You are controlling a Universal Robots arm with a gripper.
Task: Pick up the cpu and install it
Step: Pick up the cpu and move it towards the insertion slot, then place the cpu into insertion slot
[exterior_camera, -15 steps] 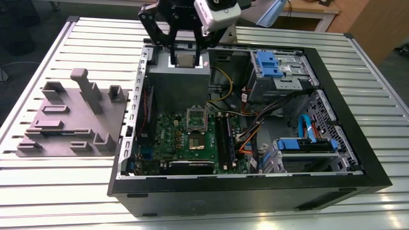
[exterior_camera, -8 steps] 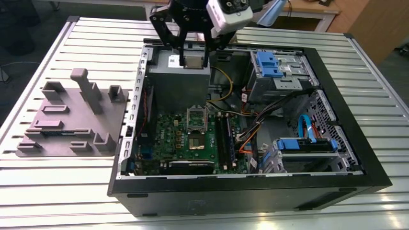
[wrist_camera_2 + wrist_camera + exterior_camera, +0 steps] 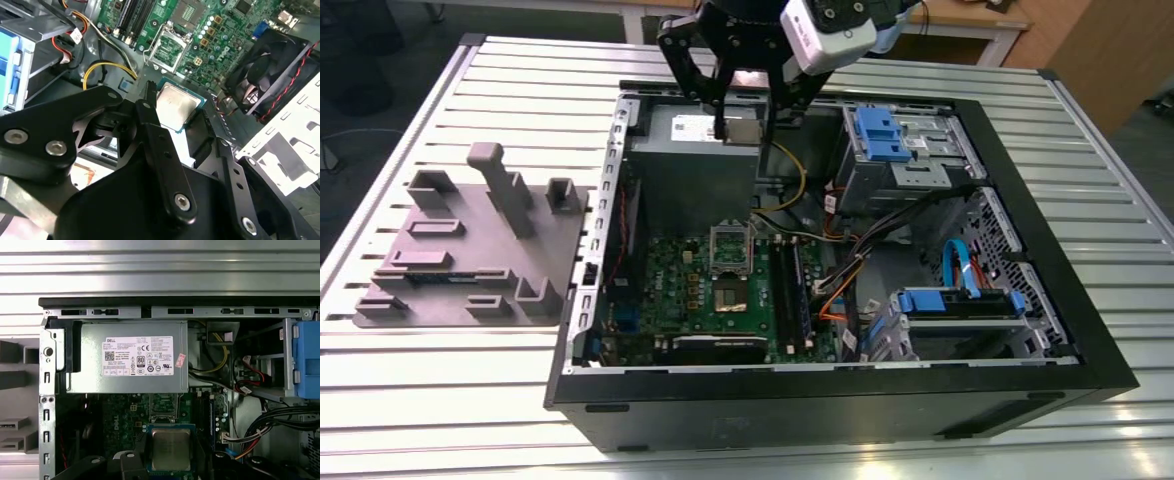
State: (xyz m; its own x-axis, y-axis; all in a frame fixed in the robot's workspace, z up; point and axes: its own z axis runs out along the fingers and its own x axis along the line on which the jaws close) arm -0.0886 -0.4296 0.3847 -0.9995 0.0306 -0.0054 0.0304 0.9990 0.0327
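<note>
The gripper (image 3: 742, 124) hangs at the upper centre of the exterior view, over the rear part of an open computer case (image 3: 1014, 215) that lies on its side on a slatted metal tabletop (image 3: 520, 80). Its two black fingers are closed on the cpu (image 3: 742, 131), pinching the chip by opposite edges and holding it in the air, clear of the board below.

In both wrist views the cpu (image 3: 176, 106) (image 3: 171, 449) shows its shiny metal top and thin dark rim, roughly level, with a finger (image 3: 150, 117) pressed against one side.

In the exterior view the chip sits in front of the grey power supply box (image 3: 687, 128) with a white label. Lower in the frame lies the green motherboard (image 3: 674, 275) with its metal socket frame (image 3: 730, 243), well apart from the chip. In the first wrist view the socket frame (image 3: 163, 407) appears just beyond the cpu's edge.

A black fan (image 3: 267, 70) stands near the board in the second wrist view. Blue drive brackets (image 3: 881, 135) occupy the case at the exterior view's right, and a grey moulded plate (image 3: 467, 250) with upright blocks rests on the tabletop at its left.
</note>
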